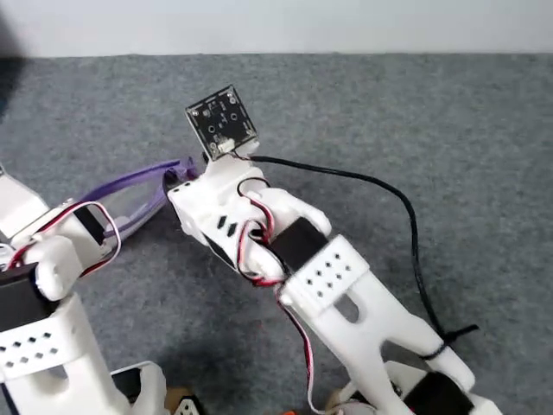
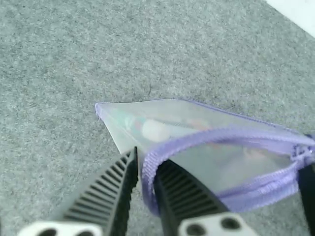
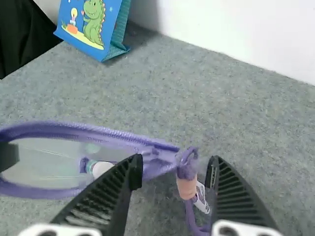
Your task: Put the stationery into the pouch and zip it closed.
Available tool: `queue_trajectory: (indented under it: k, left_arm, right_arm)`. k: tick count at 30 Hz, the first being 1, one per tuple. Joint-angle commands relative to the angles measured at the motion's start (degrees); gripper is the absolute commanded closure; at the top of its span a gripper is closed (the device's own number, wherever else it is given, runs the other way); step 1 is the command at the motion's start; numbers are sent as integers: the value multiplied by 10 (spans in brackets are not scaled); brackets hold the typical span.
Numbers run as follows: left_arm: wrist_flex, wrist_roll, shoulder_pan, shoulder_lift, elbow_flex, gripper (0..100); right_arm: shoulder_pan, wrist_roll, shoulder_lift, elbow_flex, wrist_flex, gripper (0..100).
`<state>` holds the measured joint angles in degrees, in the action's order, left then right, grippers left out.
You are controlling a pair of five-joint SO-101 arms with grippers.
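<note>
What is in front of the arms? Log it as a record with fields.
surface: grey table
pouch: clear, with purple zip edging
contents: stationery visible through the clear side
left gripper: shut on the pouch's zip edge
right gripper: open, straddling the zipper pull
background: dinosaur-print bag by the wall

The pouch is held up between the arms (the stationery inside is blurred).
</note>
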<state>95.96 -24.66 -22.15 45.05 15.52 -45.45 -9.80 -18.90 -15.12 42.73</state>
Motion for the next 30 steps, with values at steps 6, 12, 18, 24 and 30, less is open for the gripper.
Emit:
queue_trajectory:
  k: [6,12,18,24,30]
  left_arm:
    - [4,-6,-1,-4,-26,987]
    - [0,-6,-1,-4,-26,987]
    - [-1,-6,0,-8,-26,987]
    - [-1,-5,0,-8,-26,987]
    - [-1,-5,0,-8,-26,987]
  right_arm:
    - [46,-1,-50,34,15,801]
    - [51,2,-117,10,98,801]
    - [46,25,-82,-89,-34,802]
    - [32,25,31,-83,-127,804]
    - [21,24,95,-19,-125,805]
